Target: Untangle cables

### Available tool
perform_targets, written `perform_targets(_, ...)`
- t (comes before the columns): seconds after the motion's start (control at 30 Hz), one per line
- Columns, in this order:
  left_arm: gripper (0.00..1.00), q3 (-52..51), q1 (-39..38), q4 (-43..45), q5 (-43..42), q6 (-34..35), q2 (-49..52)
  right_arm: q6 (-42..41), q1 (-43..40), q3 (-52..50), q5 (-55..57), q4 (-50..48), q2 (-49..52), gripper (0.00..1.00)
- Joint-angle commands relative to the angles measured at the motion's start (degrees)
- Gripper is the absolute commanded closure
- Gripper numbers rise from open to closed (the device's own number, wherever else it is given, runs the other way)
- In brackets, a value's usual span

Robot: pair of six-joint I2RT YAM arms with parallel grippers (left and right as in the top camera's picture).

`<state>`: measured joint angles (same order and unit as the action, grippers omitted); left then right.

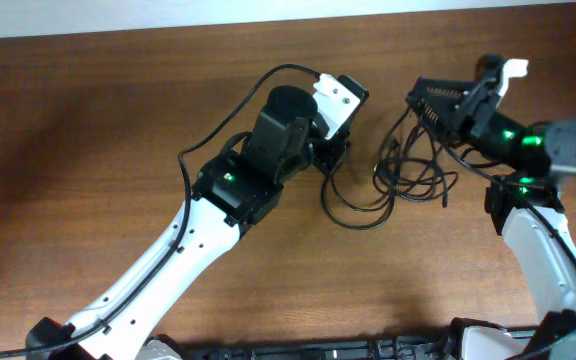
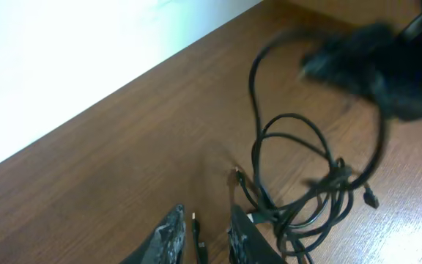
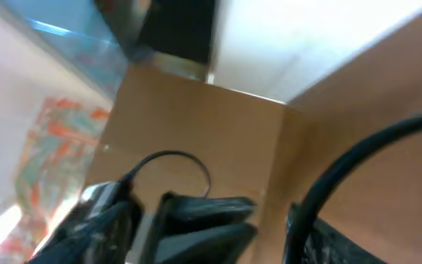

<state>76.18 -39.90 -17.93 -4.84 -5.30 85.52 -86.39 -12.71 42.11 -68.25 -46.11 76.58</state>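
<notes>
Spanning every view, the brown wooden surface (image 1: 88, 120) carries the whole job. The left arm (image 1: 168, 260) reaches in from the near-left corner toward the middle, and the right arm (image 1: 538, 250) comes up along the right edge.

The left pincer (image 2: 206, 213) sits high, its jaws narrow, with one cord end lying between them. I cannot tell whether it is actually pinched. The right pincer (image 1: 418, 100) hovers above the far side of the tangle. One strand rises toward it, but the jaws are opening, not clenched.

The cables (image 1: 408, 175) lie right of the middle between the two pincers, in several overlapping loops with crossings near the centre. A loose plug (image 2: 371, 196) sticks out at the heap's edge.

Risks, as I judge them:
- A pull by either arm while the crossings are tight could cinch the knot or drag the whole heap.
- The left jaws may trap two strands at once.
- A loop may snag on a finger.
</notes>
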Motion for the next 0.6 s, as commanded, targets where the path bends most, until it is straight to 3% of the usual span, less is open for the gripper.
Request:
perform_targets(0.0, 0.79, -0.1, 1.6, -1.3, 0.7, 2.2, 0.2, 14.7, -0.1, 0.2, 0.0, 10.0, -0.3, 0.31)
perform_targets(0.27, 0.79, -0.1, 5.7, -5.9, 0.6, 4.7, 0.2, 27.3, -0.1, 0.2, 8.9, 29.9, -0.3, 0.24)
perform_targets(0.57, 0.76, -0.1, 6.8, -9.4, 0.6, 4.7, 0.2, 41.8, -0.1, 0.2, 15.6, 49.9, -0.3, 0.23)
